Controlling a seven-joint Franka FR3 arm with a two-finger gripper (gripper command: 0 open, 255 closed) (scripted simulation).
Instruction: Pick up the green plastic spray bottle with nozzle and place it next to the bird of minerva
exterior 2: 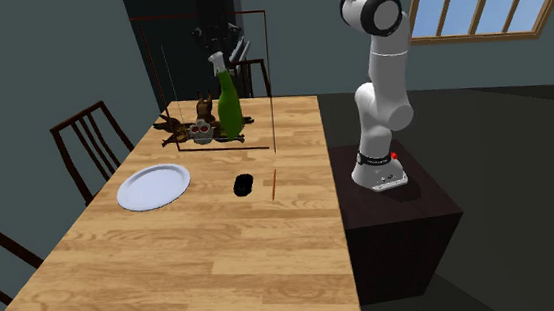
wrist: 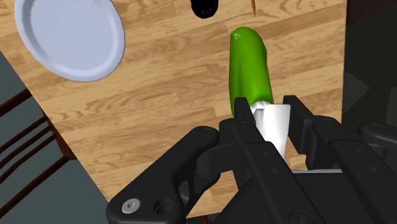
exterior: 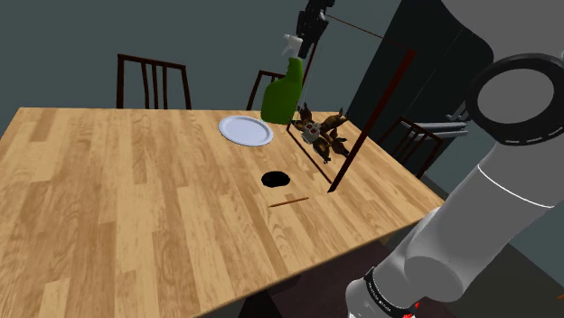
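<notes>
Clamped on the white nozzle (wrist: 272, 124) of a spray bottle (wrist: 250, 67): both black fingers (wrist: 242, 109) of the gripper (wrist: 268, 114). Glossy green, rounded body, hanging straight below the fingertips. Seen from the wrist, past the fingertips: a white plate (wrist: 70, 38) and a small black object (wrist: 205, 7) on the wooden table (wrist: 159, 108). Seen from the shoulder: bottle upright just beside the brown bird figure (exterior: 318, 131).
</notes>
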